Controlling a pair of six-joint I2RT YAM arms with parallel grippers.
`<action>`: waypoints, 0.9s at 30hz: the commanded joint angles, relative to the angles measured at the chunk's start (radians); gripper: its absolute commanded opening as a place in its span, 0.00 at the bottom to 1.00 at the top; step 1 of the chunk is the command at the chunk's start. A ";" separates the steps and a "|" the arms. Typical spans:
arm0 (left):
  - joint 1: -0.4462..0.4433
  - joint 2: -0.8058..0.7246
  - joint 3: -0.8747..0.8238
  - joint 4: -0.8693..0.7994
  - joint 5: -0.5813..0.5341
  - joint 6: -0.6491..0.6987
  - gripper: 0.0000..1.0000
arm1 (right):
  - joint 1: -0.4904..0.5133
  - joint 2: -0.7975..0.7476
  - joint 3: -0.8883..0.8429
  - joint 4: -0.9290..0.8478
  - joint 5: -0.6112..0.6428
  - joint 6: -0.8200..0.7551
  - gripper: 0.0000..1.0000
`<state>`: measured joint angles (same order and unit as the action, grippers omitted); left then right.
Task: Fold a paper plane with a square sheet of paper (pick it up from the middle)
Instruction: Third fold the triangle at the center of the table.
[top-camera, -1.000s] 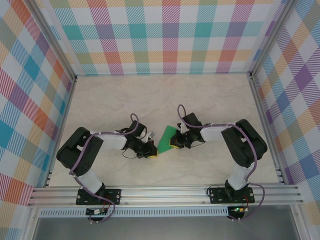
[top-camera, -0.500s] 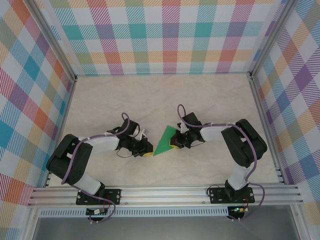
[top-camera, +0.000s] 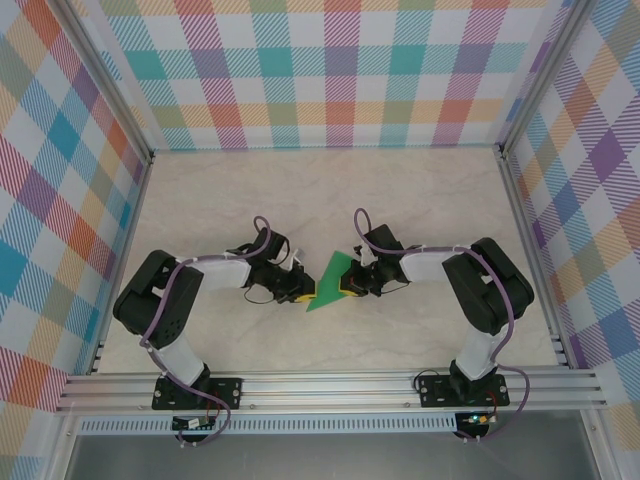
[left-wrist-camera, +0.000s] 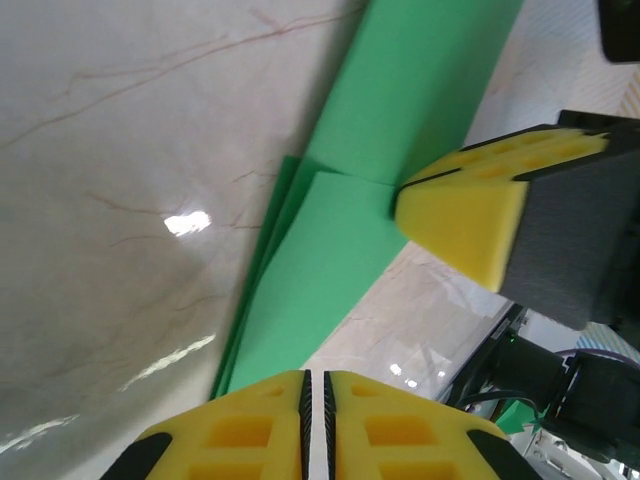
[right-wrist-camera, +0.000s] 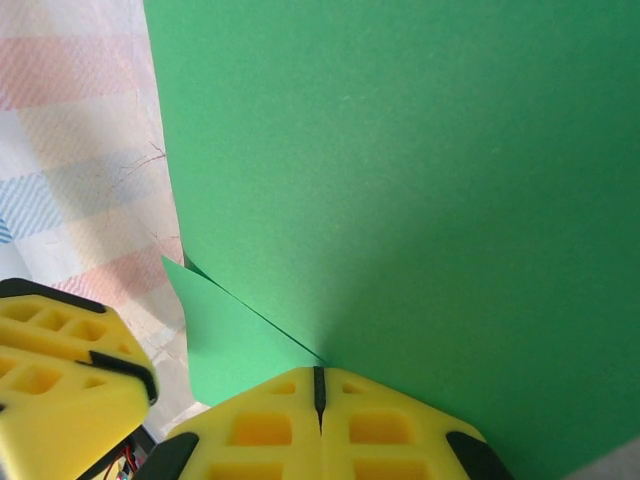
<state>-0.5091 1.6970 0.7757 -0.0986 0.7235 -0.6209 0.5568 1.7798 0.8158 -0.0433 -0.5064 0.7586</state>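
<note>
You are looking at a plain green paper (top-camera: 330, 280), partly folded into a pointed wedge. It is lying a little nearer than the middle of the tabletop (top-camera: 330, 190), with its tip aiming toward the near left corner. Your right gripper (top-camera: 350, 282) is pinching the paper's right edge with its yellow pads pressed together, and in the right wrist view the sheet is coming straight out of their seam. Your left gripper (top-camera: 300, 293) is sitting at the paper's tip with its pads almost together and a thin slit between them. You can tell the paper is not caught there, since the tip is lying clear of the pads. In the left wrist view a folded flap is overlapping the layer beneath, their edges slightly offset. Bare tabletop is lying open toward the far edge and both side edges. The checked walls (top-camera: 340, 70) are standing well apart from both grippers, and the metal rail (top-camera: 330, 388) is running along the near edge at the arm bases.
</note>
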 joint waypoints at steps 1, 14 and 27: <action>-0.006 0.016 -0.034 -0.012 -0.004 0.009 0.13 | -0.005 0.039 0.001 -0.081 0.088 -0.026 0.02; -0.020 -0.041 -0.114 -0.144 -0.066 0.079 0.13 | -0.004 0.033 -0.003 -0.120 0.074 -0.090 0.02; -0.038 -0.333 -0.081 -0.209 -0.105 0.011 0.21 | -0.002 -0.028 0.094 -0.365 -0.054 -0.462 0.04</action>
<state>-0.5358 1.3701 0.6613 -0.2771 0.6422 -0.5873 0.5545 1.7832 0.8722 -0.2379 -0.5415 0.4500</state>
